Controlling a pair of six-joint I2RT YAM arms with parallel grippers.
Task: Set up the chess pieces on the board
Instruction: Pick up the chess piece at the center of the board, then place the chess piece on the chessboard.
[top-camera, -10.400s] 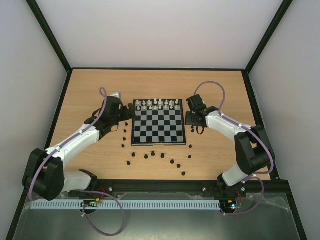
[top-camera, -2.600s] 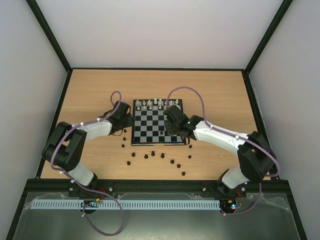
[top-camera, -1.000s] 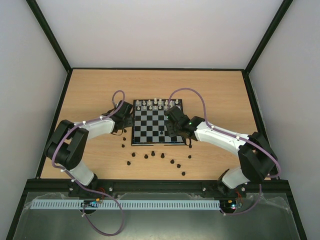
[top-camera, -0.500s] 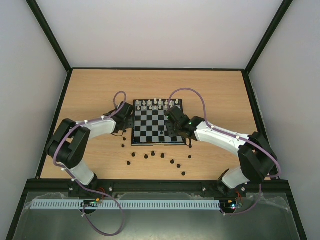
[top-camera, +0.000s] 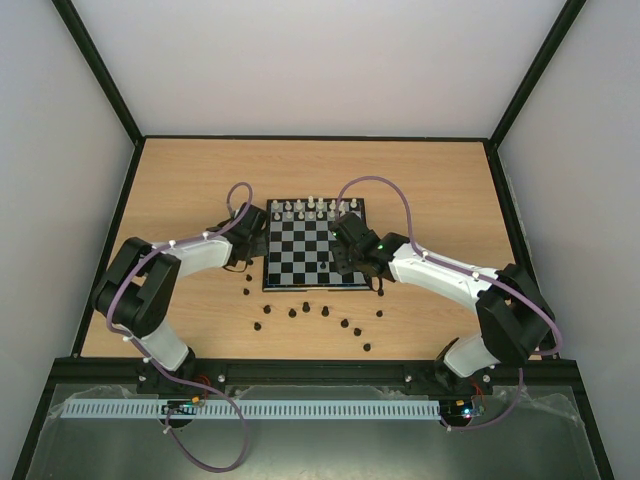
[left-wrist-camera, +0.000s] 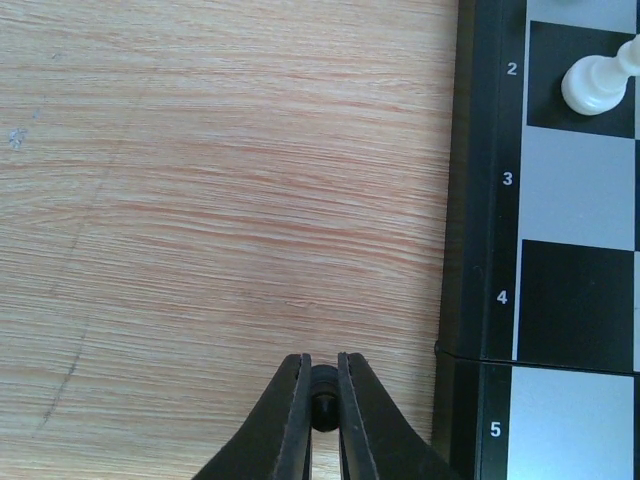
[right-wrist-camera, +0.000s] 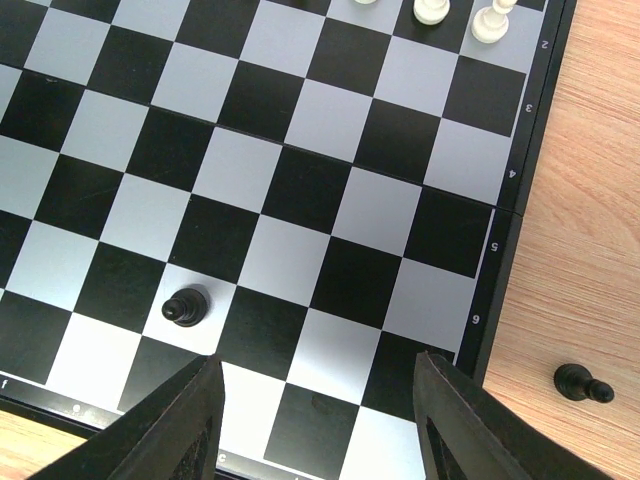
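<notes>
"What had moved since ten seconds back?"

"Both arms. The right gripper (top-camera: 345, 255) had been off the right edge of the board (top-camera: 315, 250); by now it hung over the board's right half. The left arm had folded its elbow back, and the left gripper (top-camera: 252, 228) sat closer to the board's left border."

"Were the jaws of the left one closed?"

"Clamped together on a small black piece (left-wrist-camera: 322, 388), pinched right at the fingertips (left-wrist-camera: 300, 365). It was over bare wood of the table (left-wrist-camera: 200, 200), just beside the border near the printed 4 and 5. Whether the piece touched the wood, I couldn't tell."

"And the right?"

"Jaws wide apart, holding nothing. Just beyond the left jaw one black pawn (right-wrist-camera: 187, 306) stood upright on a pale square, second row from the near edge."

"The rest of the black set?"

"Off the board. The loose black pieces (top-camera: 306, 307) lay scattered on the table in front of the near edge, with a couple more near the left corner. One black piece (right-wrist-camera: 582, 383) stood upright just right of the board. The white pieces (top-camera: 312, 209) stood along the far rows."
</notes>
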